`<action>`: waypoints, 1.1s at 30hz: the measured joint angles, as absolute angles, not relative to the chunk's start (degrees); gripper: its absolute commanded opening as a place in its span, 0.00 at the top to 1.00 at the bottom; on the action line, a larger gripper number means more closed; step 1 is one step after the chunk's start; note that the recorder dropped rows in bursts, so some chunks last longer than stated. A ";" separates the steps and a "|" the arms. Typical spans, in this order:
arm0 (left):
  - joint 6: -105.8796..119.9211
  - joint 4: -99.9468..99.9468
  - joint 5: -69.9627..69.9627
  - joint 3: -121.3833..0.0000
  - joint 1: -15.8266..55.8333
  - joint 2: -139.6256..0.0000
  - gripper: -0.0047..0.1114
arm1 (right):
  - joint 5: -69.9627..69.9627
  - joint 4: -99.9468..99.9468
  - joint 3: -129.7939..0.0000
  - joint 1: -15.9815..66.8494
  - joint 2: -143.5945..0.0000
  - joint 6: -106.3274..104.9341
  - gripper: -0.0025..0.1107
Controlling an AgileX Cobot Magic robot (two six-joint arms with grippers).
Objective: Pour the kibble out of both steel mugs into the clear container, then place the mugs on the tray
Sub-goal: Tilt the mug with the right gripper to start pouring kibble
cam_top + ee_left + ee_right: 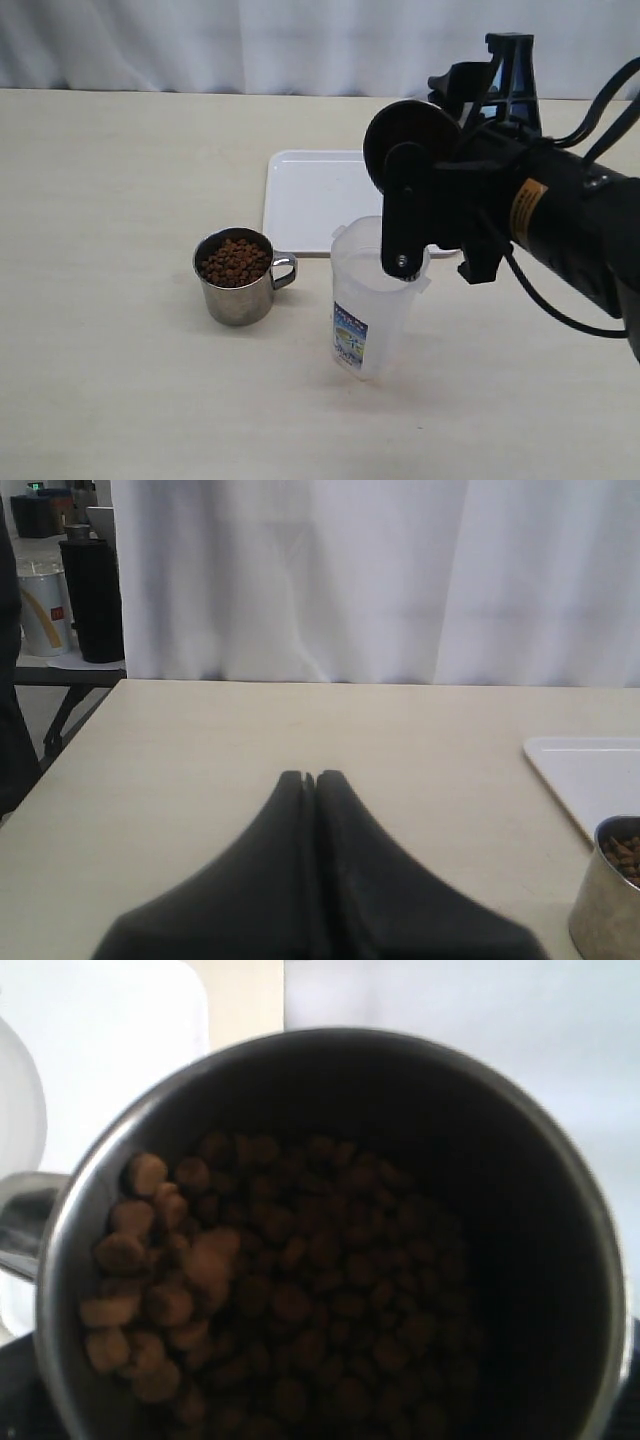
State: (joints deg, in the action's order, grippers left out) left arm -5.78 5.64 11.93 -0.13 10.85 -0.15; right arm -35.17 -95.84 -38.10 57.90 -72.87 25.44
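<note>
1. The right arm (pixel 565 215) comes in from the right, raised off the table (pixel 110 380). Its wrist is rolled over, and the right claw (pixel 404 255) hangs over the jug's mouth.
2. The left claw (pixel 308 780) is held well above the table and points toward the curtain (pixel 350 580). Its fingers are pressed together with nothing between them.
3. The right claw is clamped wide on the held mug (pixel 530 1220), which fills the right wrist view. The mug is tipped, and its kibble (pixel 250 1300) lies heaped toward the handle side, inside the rim.
4. The jug (pixel 372 300) stands upright just under the right claw, with the tray (pixel 310 195) behind it. The standing mug (pixel 237 285) is left of the jug and apart from it, full of kibble, with its handle toward the jug.
5. Both mugs are shiny steel cylinders with loop handles. The kibble is small, round, reddish-brown pellets. The jug is translucent plastic with a whitish rim and a blue label low on its side. The tray is flat and white, with rounded corners and a low rim.
</note>
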 measured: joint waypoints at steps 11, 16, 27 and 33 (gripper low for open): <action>-5.78 5.64 11.93 -0.13 10.85 -0.15 0.96 | -35.53 -96.02 -38.10 57.90 -73.38 23.55 0.94; -5.78 5.64 11.93 -0.13 10.85 -0.15 0.96 | -35.53 -96.43 -38.10 57.90 -73.38 22.87 0.94; -5.78 5.64 11.93 -0.13 10.85 -0.15 0.96 | -35.64 -98.42 -38.10 57.90 -73.38 22.52 0.94; -5.78 5.64 11.93 -0.13 10.85 -0.15 0.96 | -35.64 -98.59 -38.10 57.90 -73.38 22.52 0.94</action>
